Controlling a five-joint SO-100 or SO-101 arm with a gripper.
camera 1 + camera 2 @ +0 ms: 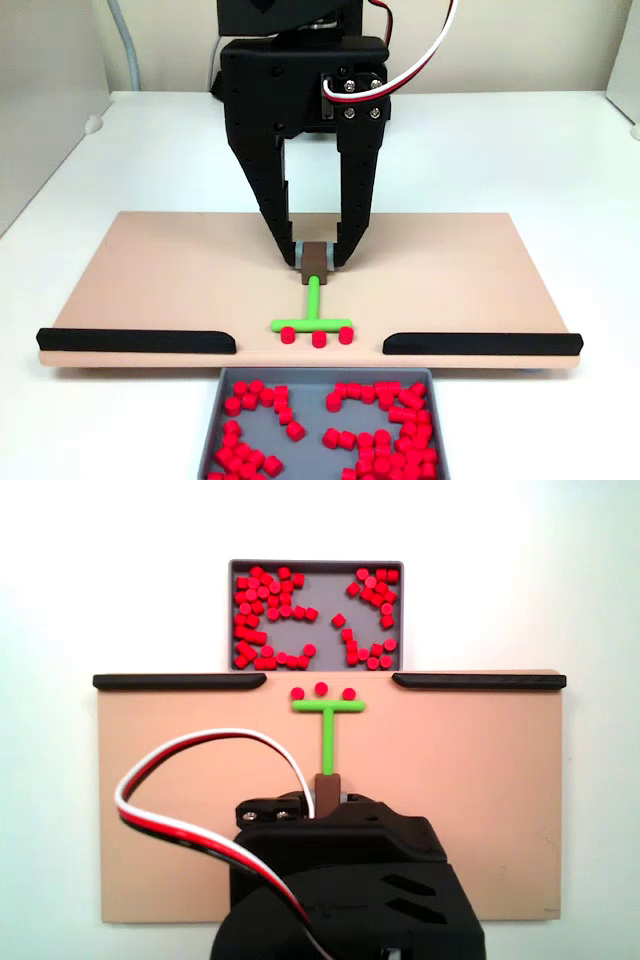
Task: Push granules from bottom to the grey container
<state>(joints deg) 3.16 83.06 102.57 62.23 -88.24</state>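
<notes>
My black gripper (318, 256) hangs over the tan board (180, 280), shut on the brown handle (317, 262) of a green T-shaped pusher (313, 322). Three red granules (318, 338) lie in a row right against the pusher's bar, in the gap between the two black strips. Just beyond that gap sits the grey container (214, 420), holding several more red granules. From the other side, the pusher (327, 710) points at the three granules (321, 690) and the grey container (327, 610), with the gripper (327, 798) mostly hidden behind the arm body.
Two black strips (135, 341) (482, 344) line the board edge on either side of the gap. A red, white and black cable (200, 770) loops over the board. White table surrounds the board.
</notes>
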